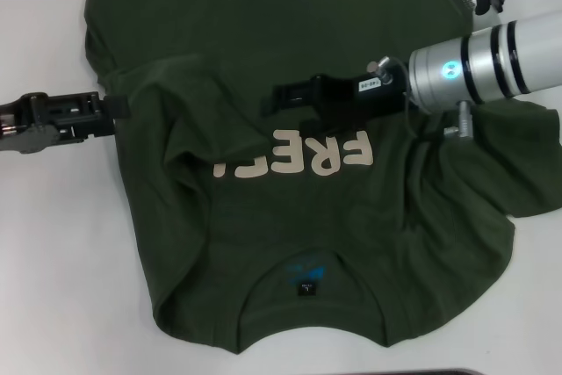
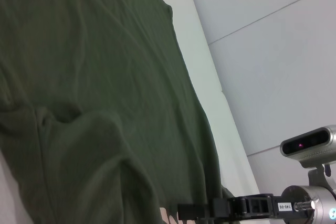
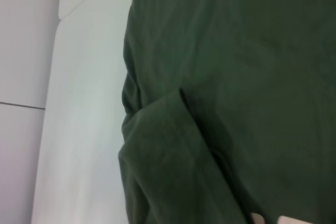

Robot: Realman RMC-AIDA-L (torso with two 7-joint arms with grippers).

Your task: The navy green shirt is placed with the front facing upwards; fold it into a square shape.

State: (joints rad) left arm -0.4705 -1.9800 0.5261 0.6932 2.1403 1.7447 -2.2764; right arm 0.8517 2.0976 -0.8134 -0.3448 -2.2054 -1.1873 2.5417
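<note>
Here the left gripper [image 1: 114, 110] is seemingly clamped on the folded-in sleeve edge of the navy green shirt [image 1: 290, 217]. The right gripper [image 1: 272, 101] hovers over the chest above the lettering [image 1: 294, 157]; whether its fingers are apart I cannot tell. The shirt covers the white table [image 1: 53, 261]. Soft, limp cotton; best pinched at hems.

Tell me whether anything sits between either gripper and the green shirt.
Nothing visible does. The left gripper is at the navy green shirt at its folded-in sleeve edge, and the right gripper hangs directly over the chest just above the lettering.
</note>
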